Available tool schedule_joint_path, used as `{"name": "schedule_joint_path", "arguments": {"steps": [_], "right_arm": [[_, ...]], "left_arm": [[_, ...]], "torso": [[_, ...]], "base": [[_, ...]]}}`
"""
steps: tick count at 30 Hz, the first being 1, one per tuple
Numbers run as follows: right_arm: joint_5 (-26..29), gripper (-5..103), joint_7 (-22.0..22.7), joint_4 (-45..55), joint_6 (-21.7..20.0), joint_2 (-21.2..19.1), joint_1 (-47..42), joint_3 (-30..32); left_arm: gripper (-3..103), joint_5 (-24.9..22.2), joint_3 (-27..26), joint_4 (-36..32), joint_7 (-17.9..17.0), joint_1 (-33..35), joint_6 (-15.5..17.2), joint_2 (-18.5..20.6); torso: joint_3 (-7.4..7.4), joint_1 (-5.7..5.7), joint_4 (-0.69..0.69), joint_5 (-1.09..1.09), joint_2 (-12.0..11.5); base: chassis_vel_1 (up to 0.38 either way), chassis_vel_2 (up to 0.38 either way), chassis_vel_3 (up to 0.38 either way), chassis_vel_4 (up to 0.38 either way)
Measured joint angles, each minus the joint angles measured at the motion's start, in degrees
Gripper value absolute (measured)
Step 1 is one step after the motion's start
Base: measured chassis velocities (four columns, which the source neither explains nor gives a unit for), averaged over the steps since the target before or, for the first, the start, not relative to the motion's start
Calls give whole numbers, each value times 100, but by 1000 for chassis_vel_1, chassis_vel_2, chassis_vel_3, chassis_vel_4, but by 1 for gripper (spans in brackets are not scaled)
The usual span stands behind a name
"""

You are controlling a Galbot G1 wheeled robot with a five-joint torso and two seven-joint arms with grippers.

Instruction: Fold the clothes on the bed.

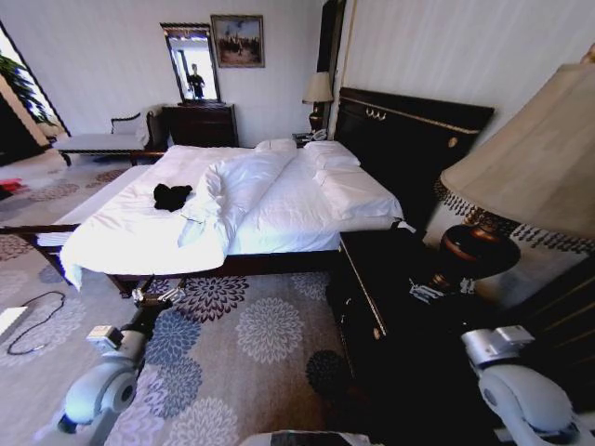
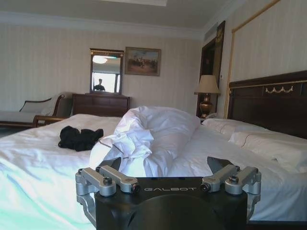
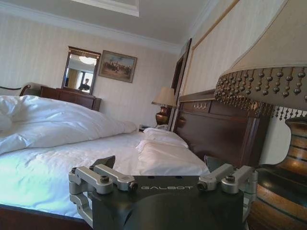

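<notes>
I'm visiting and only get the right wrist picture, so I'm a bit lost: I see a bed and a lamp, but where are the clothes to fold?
Observer: The clothes lie in a black heap on the bed, left of the bunched duvet.
Operator: Is any gripper touching them?
Observer: No. The left gripper hangs open over the carpet, short of the bed's edge.
Operator: And the right gripper?
Observer: The right gripper is open, beside the bedside lamp.

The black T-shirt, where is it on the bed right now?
In the head view the black T-shirt lies crumpled on the bed, on its left half, just left of the bunched white duvet.
</notes>
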Motion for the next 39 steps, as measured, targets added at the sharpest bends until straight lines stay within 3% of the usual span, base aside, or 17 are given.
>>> {"name": "schedule_joint_path", "arguments": {"steps": [39], "right_arm": [[-54, 100, -33, -84, 94, 188, -83, -120]], "left_arm": [[100, 192, 177, 44, -119, -63, 90, -34]], "torso": [[0, 1, 0, -1, 0]], "base": [[-71, 65, 69, -68]]}}
